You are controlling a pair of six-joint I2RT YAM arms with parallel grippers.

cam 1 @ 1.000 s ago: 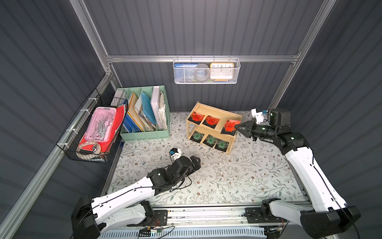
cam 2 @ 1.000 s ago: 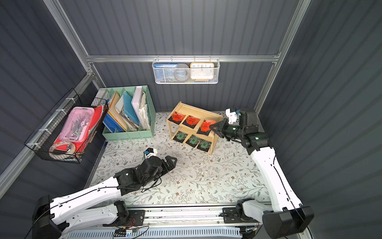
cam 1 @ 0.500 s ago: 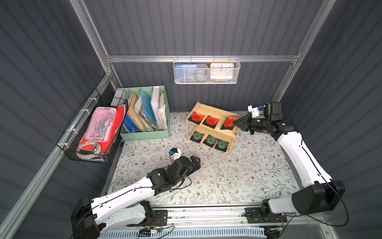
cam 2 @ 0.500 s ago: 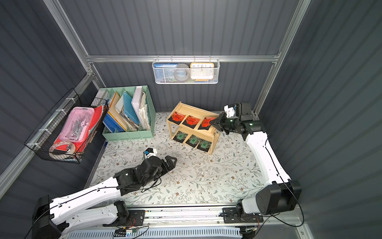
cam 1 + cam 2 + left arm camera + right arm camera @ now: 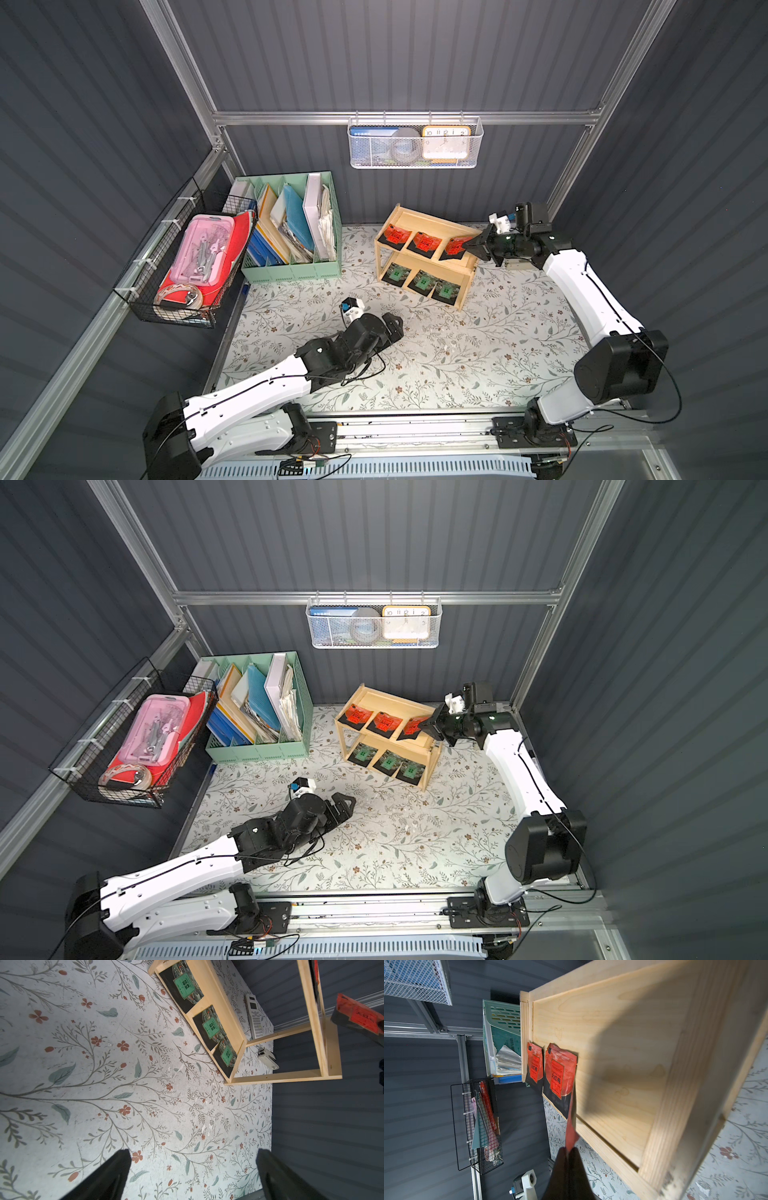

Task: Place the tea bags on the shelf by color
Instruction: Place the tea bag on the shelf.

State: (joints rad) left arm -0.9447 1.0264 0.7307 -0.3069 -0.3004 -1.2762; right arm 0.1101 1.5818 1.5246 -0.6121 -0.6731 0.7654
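Note:
The light wooden shelf (image 5: 440,227) (image 5: 392,700) stands at the back of the table. Two red tea bags (image 5: 392,235) (image 5: 424,243) lie on its top tier, also in the right wrist view (image 5: 560,1076). My right gripper (image 5: 469,246) (image 5: 428,727) (image 5: 568,1152) is shut on a third red tea bag (image 5: 454,248) (image 5: 571,1126), held tilted over the top tier's right end. Three green tea bags (image 5: 397,273) (image 5: 423,281) (image 5: 446,289) lie on the lower tier. My left gripper (image 5: 392,322) (image 5: 193,1155) rests open and empty, low over the table in front of the shelf.
A mint-green file organizer (image 5: 291,232) stands left of the shelf. A black wire basket (image 5: 187,270) hangs on the left wall and a white mesh basket (image 5: 415,143) on the back wall. A calculator (image 5: 255,1018) lies behind the shelf.
My right gripper, holding the red tea bag, has come down and shifted a little farther back at the top tier's right end. The left arm has not moved.

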